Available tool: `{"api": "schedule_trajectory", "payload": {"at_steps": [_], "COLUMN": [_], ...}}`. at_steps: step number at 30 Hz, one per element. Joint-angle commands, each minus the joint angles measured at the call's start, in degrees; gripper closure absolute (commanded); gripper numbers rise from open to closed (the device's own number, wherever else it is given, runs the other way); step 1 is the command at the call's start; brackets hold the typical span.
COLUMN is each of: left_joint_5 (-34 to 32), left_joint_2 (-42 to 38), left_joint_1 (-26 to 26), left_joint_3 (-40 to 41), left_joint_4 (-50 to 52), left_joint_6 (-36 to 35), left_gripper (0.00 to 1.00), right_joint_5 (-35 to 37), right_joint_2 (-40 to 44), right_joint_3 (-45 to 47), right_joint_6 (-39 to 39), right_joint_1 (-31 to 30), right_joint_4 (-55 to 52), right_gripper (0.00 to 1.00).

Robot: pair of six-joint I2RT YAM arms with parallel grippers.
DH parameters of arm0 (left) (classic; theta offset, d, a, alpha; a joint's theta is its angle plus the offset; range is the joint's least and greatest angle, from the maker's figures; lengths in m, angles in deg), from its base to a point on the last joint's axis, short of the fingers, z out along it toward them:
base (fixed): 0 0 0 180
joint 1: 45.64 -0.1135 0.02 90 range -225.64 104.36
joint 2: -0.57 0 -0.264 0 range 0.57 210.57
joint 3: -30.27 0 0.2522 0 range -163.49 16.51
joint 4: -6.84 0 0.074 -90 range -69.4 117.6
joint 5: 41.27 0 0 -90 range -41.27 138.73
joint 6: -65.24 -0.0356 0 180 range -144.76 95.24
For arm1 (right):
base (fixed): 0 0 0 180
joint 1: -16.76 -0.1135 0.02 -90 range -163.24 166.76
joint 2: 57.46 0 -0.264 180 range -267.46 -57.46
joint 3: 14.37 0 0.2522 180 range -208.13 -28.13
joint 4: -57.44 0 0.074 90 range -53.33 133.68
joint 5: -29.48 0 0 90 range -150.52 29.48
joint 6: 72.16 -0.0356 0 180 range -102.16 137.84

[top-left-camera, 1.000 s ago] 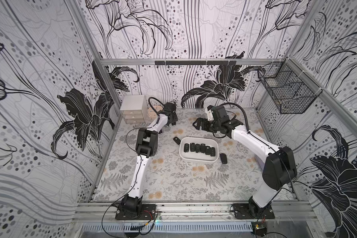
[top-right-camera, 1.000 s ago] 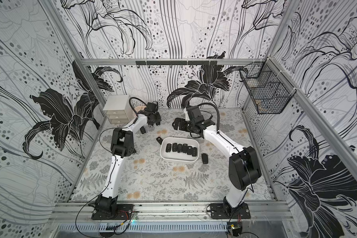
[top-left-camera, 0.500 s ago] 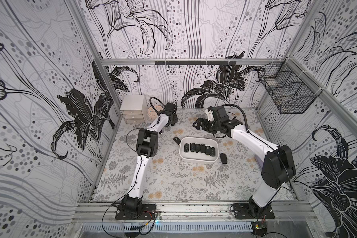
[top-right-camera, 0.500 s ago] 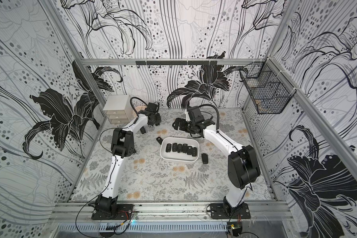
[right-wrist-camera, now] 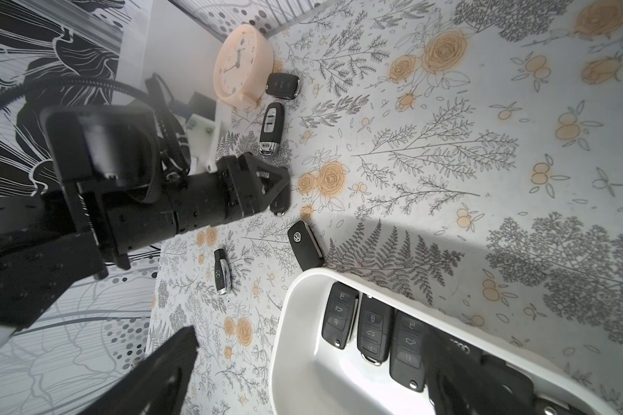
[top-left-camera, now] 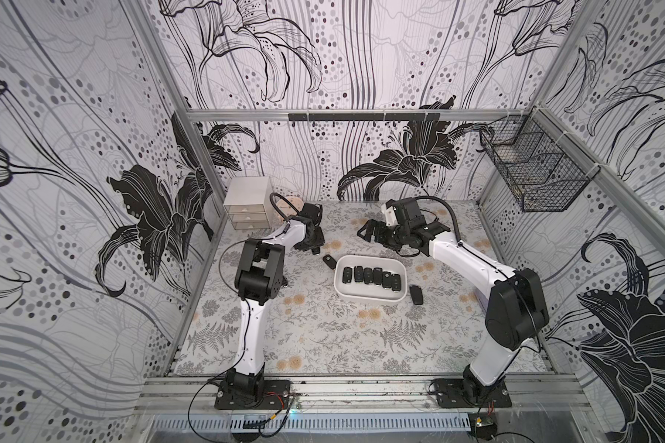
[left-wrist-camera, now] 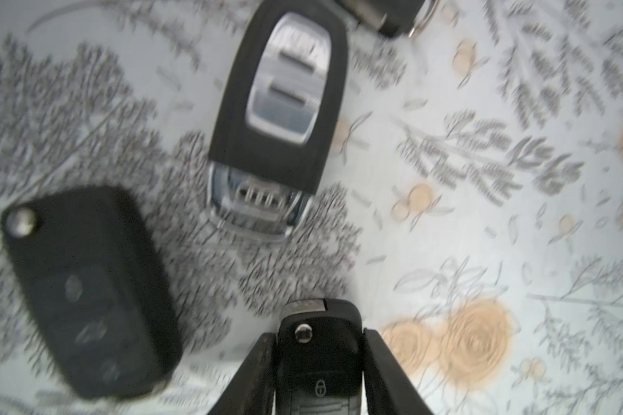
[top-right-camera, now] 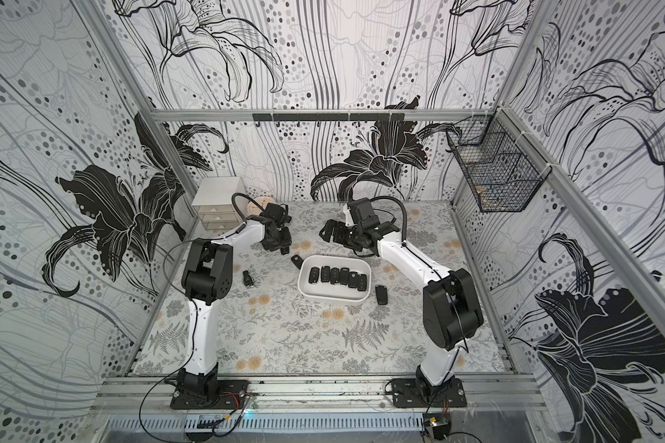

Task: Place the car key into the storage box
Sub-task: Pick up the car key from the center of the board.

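My left gripper [left-wrist-camera: 319, 337] is shut on a black flip car key [left-wrist-camera: 319, 359], both fingers pressed on its sides. In both top views this gripper [top-left-camera: 311, 245] [top-right-camera: 281, 245] points down at the mat, left of and behind the storage box. The key's tip [right-wrist-camera: 279, 212] pokes out below the fingers, close to the mat. The storage box [top-left-camera: 365, 298] [top-right-camera: 331, 299] is a shallow white bin with several black keys in a row. My right gripper [top-left-camera: 367, 232] [right-wrist-camera: 308, 359] hangs open and empty behind the middle of the box's [right-wrist-camera: 295, 377] far side.
Loose keys lie on the mat: one [top-left-camera: 329, 261] at the box's left end, one [top-left-camera: 416, 294] at its right end, one [top-right-camera: 249, 279] by the left arm, two [left-wrist-camera: 281, 107] [left-wrist-camera: 87, 291] under the left gripper. A white drawer cabinet [top-left-camera: 246, 209] and peach clock [right-wrist-camera: 240, 68] stand at the back left. A wire basket [top-left-camera: 534, 180] hangs on the right wall.
The left gripper's jaws have drawn in onto the car key. Only the right arm has stayed nearly where it was.
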Motion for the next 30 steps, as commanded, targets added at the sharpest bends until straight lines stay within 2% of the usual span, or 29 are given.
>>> {"api": "schedule_trajectory", "payload": {"at_steps": [1,7,14,18,20,23,30], "left_joint_5": [0.31,-2.65,-5.88,-6.75,-7.75,-8.63,-7.37], "left_joint_2": [-3.51,-5.58,-1.91,-1.55,-1.40,-1.59,-7.50], "left_joint_1": [0.75,1.06,1.29,1.49,2.00,2.41,2.52], "left_joint_3": [5.48,9.27,5.43,4.72,4.35,4.10,5.80], "left_joint_4": [0.47,1.44,4.13,4.48,5.12,5.98,5.80], "left_joint_6": [0.29,-1.22,-3.44,-4.51,-5.22,-5.32,-5.04], "left_gripper": [0.58,0.56,0.52,0.57,0.62,0.64,0.69], "right_joint_5": [-1.47,-1.53,-0.63,0.18,0.27,0.27,2.99], "right_joint_2": [1.23,3.37,5.48,7.06,7.62,8.22,11.84], "right_joint_3": [0.47,2.25,3.72,4.82,5.19,5.70,9.24], "right_joint_6": [-0.29,-0.27,-0.62,-0.79,-0.98,-1.22,-2.01], "right_joint_1": [-0.15,-0.76,-1.64,-1.78,-1.82,-2.00,-3.79], "right_joint_4": [1.44,1.97,1.91,1.86,1.77,1.58,2.30], "right_gripper": [0.00,0.00,0.00,0.00,0.00,0.00,0.00]}}
